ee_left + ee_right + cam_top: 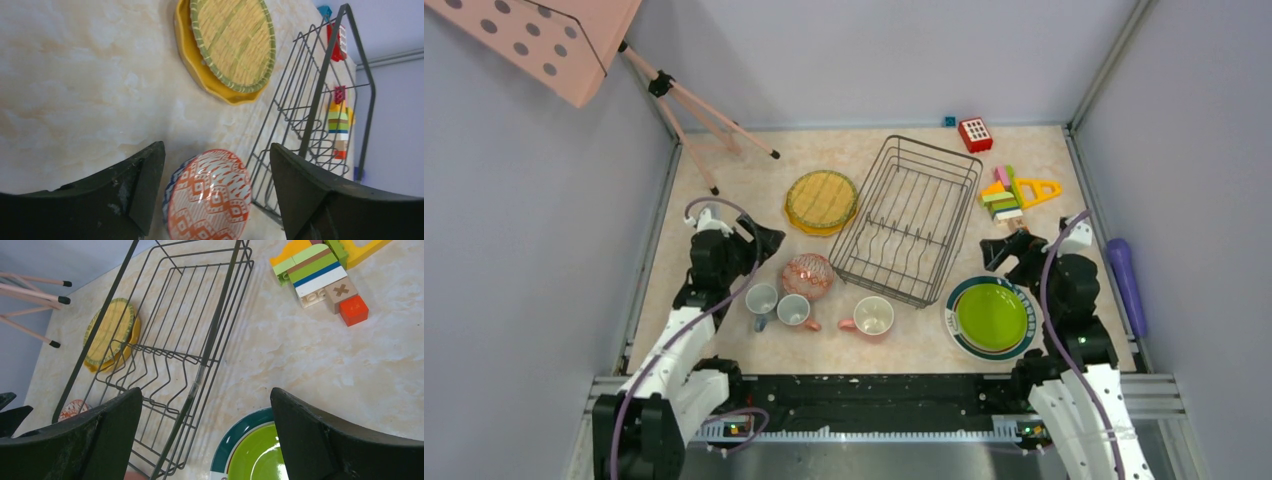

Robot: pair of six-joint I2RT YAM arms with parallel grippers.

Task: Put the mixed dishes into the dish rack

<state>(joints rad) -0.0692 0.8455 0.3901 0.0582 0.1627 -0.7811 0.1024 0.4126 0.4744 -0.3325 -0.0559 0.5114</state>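
Note:
The dish rack point(909, 220) is a dark wire basket in the middle of the table, with nothing in it. To its left lies the yellow ribbed plate point(821, 201) under a woven mat point(232, 42). The patterned bowl point(808, 276) rests near the rack's left corner, seen at a slant in the left wrist view point(210, 200). In front stand a grey mug point(761, 300), a second mug point(796, 310) and a pink mug point(872, 316). The lime-green plate point(991, 318) lies on the white green-rimmed plate point(235, 435). My left gripper point(216, 146) hangs open beside the bowl. My right gripper point(206, 392) is open above the stacked plates' far edge.
Colourful toy blocks point(1014, 192) and a red block point(975, 134) sit beyond the rack at the back right. A purple cylinder point(1127, 280) lies on the right rail. Pink tripod legs point(694, 110) reach the back left corner. Walls enclose three sides of the table.

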